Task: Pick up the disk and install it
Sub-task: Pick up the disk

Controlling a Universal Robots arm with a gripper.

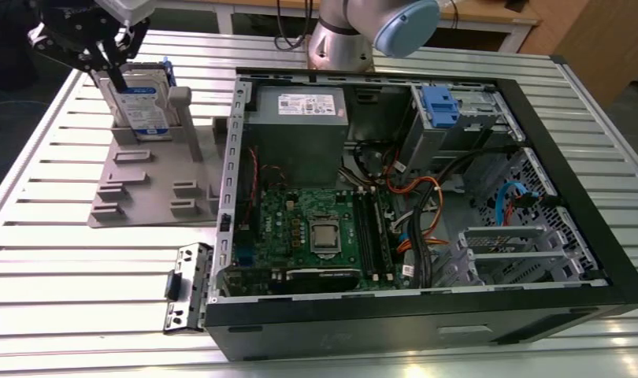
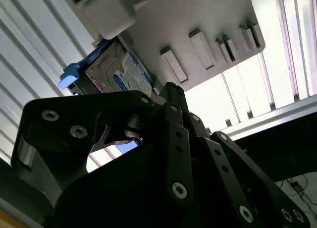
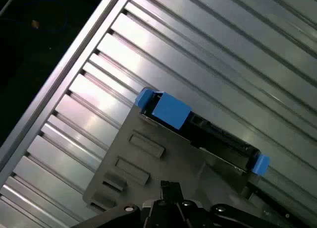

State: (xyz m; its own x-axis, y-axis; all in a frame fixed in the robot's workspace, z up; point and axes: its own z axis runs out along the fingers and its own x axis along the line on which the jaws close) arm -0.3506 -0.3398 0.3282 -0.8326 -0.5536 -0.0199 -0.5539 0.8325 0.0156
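The disk (image 1: 140,102) stands upright on its edge in a slot of a grey plastic holder (image 1: 151,185) at the exterior view's far left; its silver face carries a white-and-blue label and a blue carrier frames it. My gripper (image 1: 107,59) hovers right at the disk's upper edge, on the side away from the computer. In the second wrist view the disk (image 2: 124,72) shows past the black linkage of the gripper (image 2: 163,153). In the first wrist view the disk's dark top edge (image 3: 218,139), with blue carrier ends, lies a short way beyond the gripper (image 3: 171,208).
An open computer case (image 1: 571,236) lies on the slatted aluminium table (image 1: 46,268), at the exterior view's right. Inside are a grey power supply (image 1: 296,118), a green motherboard (image 1: 309,228), cables and a metal drive cage with a blue latch (image 1: 445,102). A loose metal bracket (image 1: 187,287) lies beside the case.
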